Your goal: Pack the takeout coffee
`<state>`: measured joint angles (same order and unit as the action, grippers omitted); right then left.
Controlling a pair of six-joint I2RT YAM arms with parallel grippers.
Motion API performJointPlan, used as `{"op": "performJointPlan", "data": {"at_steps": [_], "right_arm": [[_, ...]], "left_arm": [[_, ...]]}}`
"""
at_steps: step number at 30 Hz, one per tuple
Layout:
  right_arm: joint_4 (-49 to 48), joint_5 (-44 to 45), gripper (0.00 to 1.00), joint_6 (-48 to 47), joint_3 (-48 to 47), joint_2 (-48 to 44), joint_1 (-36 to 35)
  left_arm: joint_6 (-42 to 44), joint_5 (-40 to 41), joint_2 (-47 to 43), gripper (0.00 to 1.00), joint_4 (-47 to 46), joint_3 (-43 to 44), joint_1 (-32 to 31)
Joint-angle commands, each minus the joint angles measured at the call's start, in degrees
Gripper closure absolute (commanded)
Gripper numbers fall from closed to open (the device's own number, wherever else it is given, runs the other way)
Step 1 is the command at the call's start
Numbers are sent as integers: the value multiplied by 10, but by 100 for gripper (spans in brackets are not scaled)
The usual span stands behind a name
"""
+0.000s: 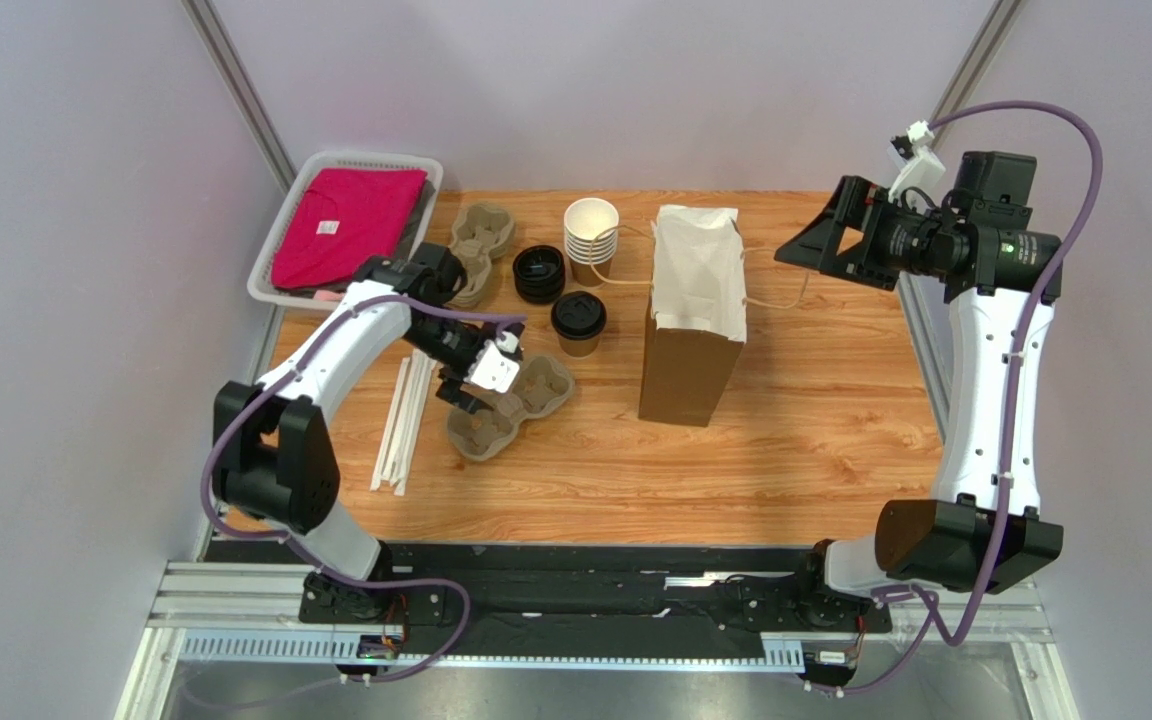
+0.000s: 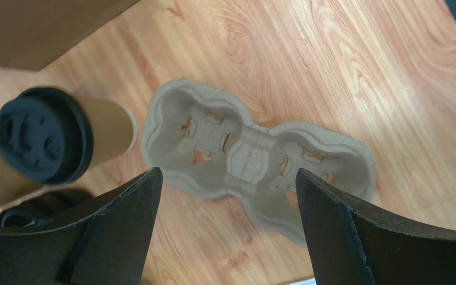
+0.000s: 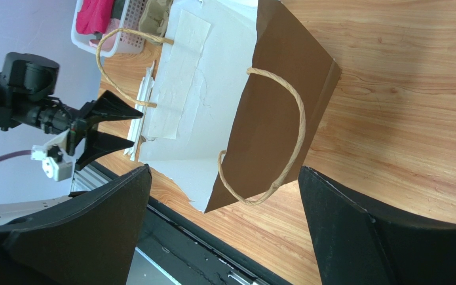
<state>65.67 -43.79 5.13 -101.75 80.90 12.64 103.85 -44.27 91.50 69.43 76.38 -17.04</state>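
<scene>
Left hand (image 2: 227, 175), nearest the lens: fingers spread wide, nothing between them, poised over a moulded pulp cup carrier (image 2: 254, 169); it does not touch the carrier. Carrier: two wells, both vacant, lying flat on the worktop (image 1: 838, 405). Takeout coffee (image 1: 579, 320): one brown paper cup with a black lid pressed on, standing upright on the worktop just beside the carrier's far end, between it and the paper bag (image 1: 692, 338). Handling, by judgement: light, unless filled, which the lid hides; the paper wall is thin and would buckle under a hard squeeze; the lid is smooth, only snapped on, and could pop if pinched or lifted by. It is best taken across the brown wall, below the lid rim, and kept upright. Right hand (image 3: 224, 171): fingers likewise apart and holding nothing, raised at the right, facing the bag. Paper bag: brown outside, white inside, twisted paper handles, standing with mouth open; nothing is seen inside, though the bottom is not fully in view. Stack of lidless cups (image 1: 591, 233) and pile of loose black lids (image 1: 539, 273): behind the coffee. Spare carriers (image 1: 480, 233): far left of those. Basket (image 1: 285, 240): far left corner, holding a folded pink cloth (image 1: 345, 222). White straws (image 1: 402, 420): loose, left of the carrier.
</scene>
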Motion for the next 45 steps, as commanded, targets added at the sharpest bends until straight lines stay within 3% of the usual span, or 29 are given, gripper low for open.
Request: {"op": "performJointPlan", "data": {"at_steps": [1, 15, 38, 45], "right_arm": [[-12, 4, 0, 4, 14, -17, 3], [-14, 13, 0, 8, 28, -27, 4], [-27, 2, 0, 15, 21, 5, 4], [-27, -2, 0, 12, 17, 7, 4]], "left_arm": [[128, 22, 40, 10, 9, 8, -29], [127, 113, 129, 16, -36, 11, -59], [81, 181, 152, 34, -55, -18, -79], [43, 165, 124, 50, -24, -3, -80]]}}
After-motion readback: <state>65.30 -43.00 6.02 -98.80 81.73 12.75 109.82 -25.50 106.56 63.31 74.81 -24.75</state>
